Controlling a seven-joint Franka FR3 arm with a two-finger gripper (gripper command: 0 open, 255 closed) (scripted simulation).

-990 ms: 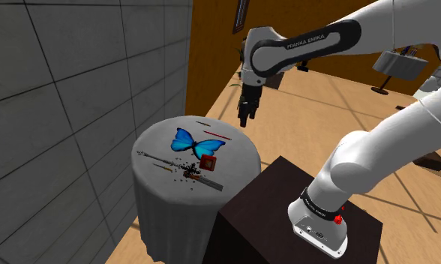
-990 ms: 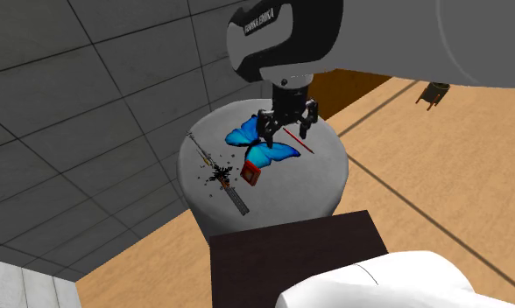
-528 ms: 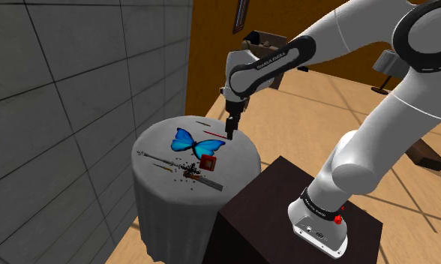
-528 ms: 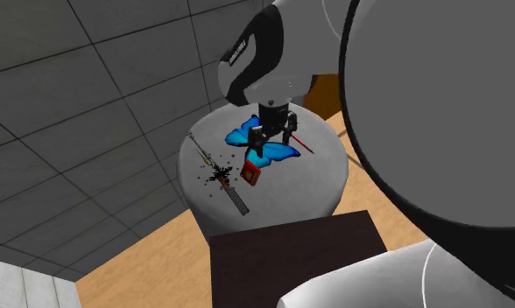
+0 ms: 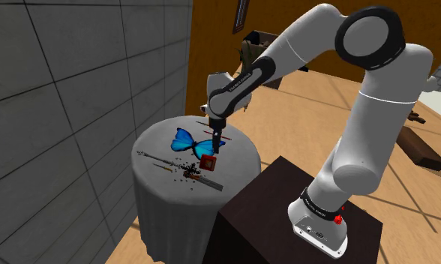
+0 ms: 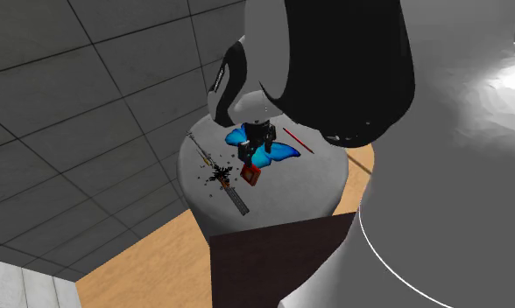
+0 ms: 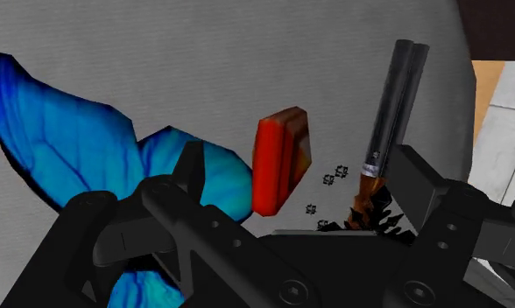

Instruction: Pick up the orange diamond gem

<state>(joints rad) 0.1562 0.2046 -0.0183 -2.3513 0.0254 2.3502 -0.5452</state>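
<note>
The gem is a small red-orange block (image 5: pixel 207 162) standing on a round table draped in grey cloth (image 5: pixel 241 154), beside the lower wing of a blue butterfly (image 5: pixel 190 140). My gripper (image 5: pixel 214 142) hangs just above it, pointing down. In the second exterior view the gripper (image 6: pixel 250 158) is directly over the gem (image 6: pixel 250 177). In the wrist view the gem (image 7: pixel 282 157) stands on edge between the fingers of the open gripper (image 7: pixel 302 168), nearer one finger (image 7: pixel 191 166) than the other, and touched by neither.
A dark wand (image 5: pixel 163 163) with black specks around it and a grey bar (image 5: pixel 209 183) lie on the table next to the gem. A thin red stick (image 6: pixel 298 140) lies beyond the butterfly (image 6: pixel 271 150). A tiled wall (image 5: pixel 54 90) backs the table; the dark stand (image 5: pixel 279 202) is close by.
The arm has swung toward the shoulder view's left and come down, bringing the gripper from higher over the table to just above the gem. The fingers stayed open.
</note>
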